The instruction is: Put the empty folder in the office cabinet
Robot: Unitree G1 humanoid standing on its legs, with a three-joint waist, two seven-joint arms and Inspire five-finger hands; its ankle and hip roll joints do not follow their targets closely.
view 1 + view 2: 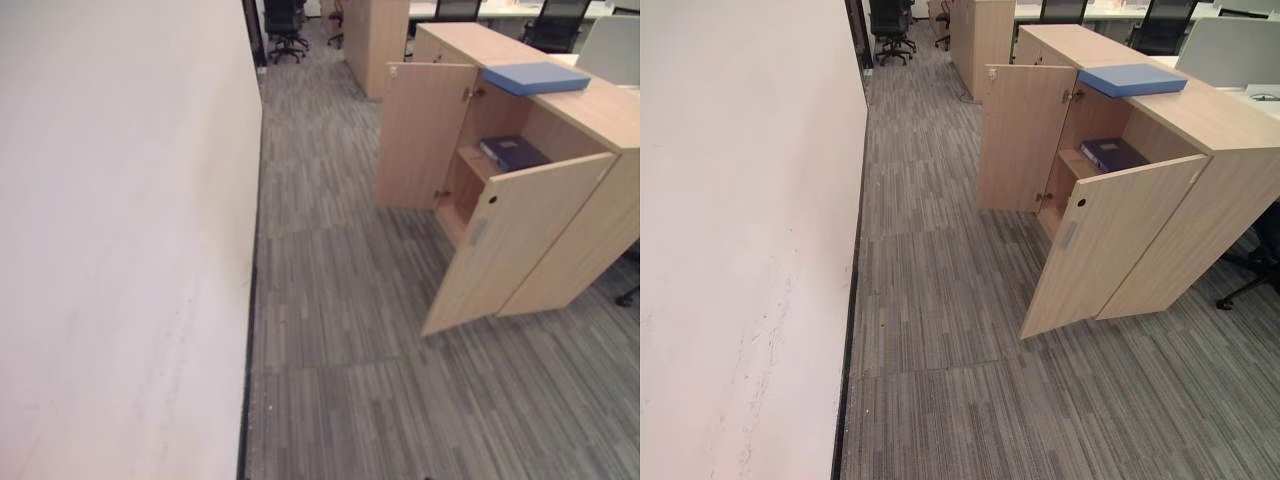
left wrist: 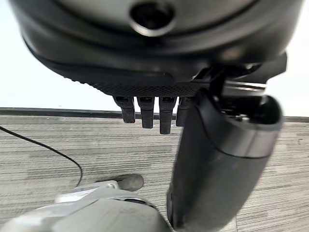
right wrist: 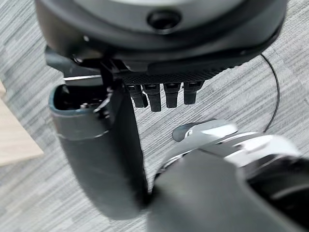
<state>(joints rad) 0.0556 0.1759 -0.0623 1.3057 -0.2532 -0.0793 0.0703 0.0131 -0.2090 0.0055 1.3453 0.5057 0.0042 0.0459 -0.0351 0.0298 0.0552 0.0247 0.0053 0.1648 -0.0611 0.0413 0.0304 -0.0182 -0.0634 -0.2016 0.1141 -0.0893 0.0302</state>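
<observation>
From the head camera I see a low wooden office cabinet (image 1: 590, 110) standing to my right on the grey striped carpet (image 1: 340, 330), with both of its doors swung open. The nearer door (image 1: 510, 245) angles out toward me and the farther door (image 1: 425, 135) stands open beyond it. The light blue folder (image 1: 535, 77) lies flat on the cabinet's top, near its front edge, just above the open compartment. Inside, on the upper shelf, a dark blue binder (image 1: 513, 152) lies flat; I cannot make out what sits lower down, as the near door hides it. A long white wall (image 1: 120, 240) runs along my left side, and black office chairs (image 1: 283, 28) stand in the distance at the end of the aisle.

My left hand (image 2: 159, 111) hangs over the carpet near the wall's base, fingers straight and relaxed, holding nothing. My right hand (image 3: 164, 96) likewise hangs above the carpet with its fingers loose and empty, a pale wooden edge, probably the cabinet's, showing beside it.
</observation>
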